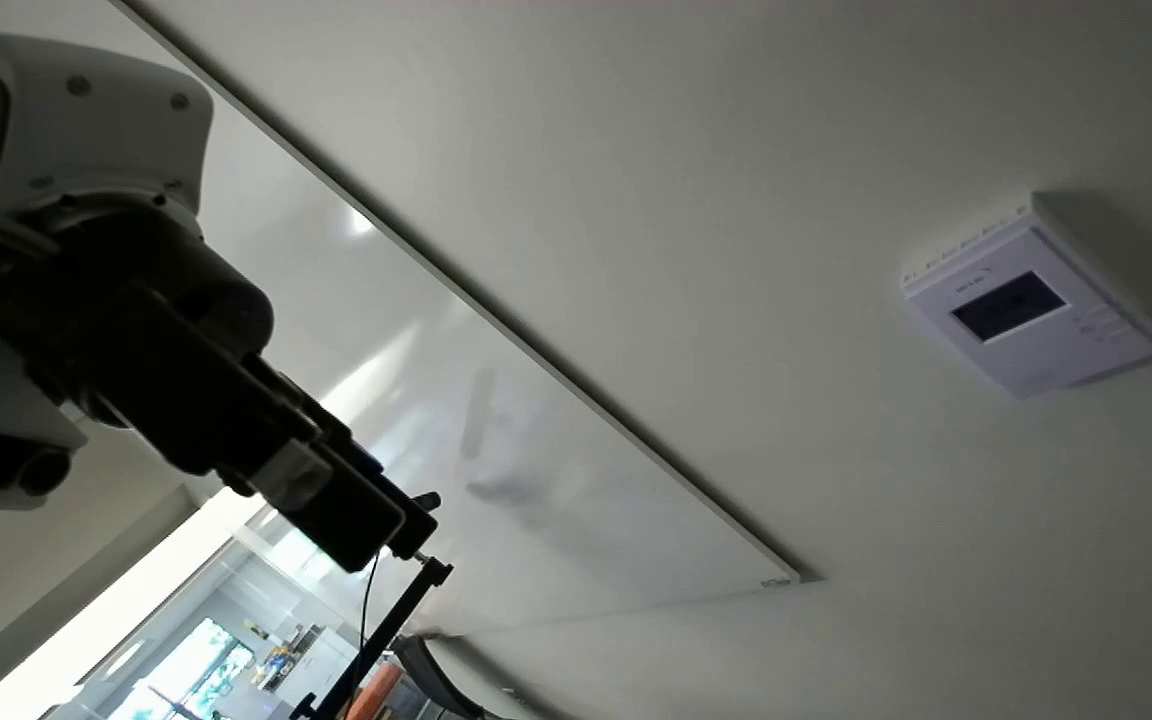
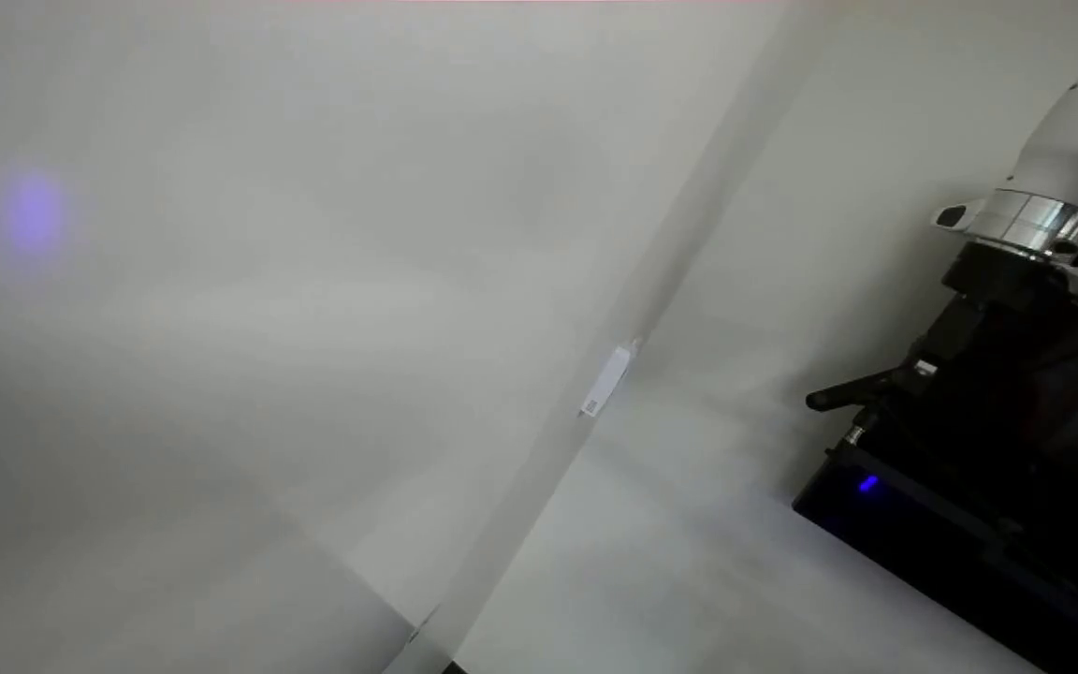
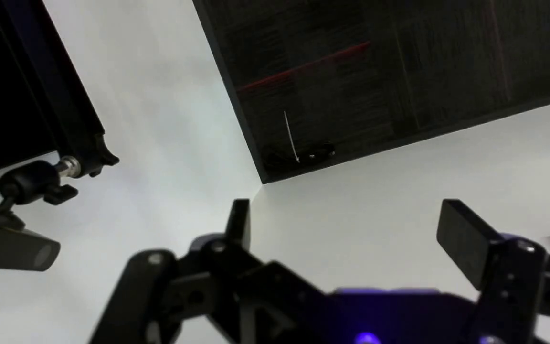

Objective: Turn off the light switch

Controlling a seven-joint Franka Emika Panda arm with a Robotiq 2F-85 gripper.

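The gripper [image 3: 345, 222] is held spread, apart from the light switch [image 1: 1036, 302] at three o'clock in an exterior view.

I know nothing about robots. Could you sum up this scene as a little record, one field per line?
Light switch: white squarish wall box with a dark panel
On or off: cannot tell
Arm: white, in both exterior views
Jaws: open, holding nothing, not touching the wall box
Also on the wall: glossy white board
Wrist view: camera at left, dark surface at top
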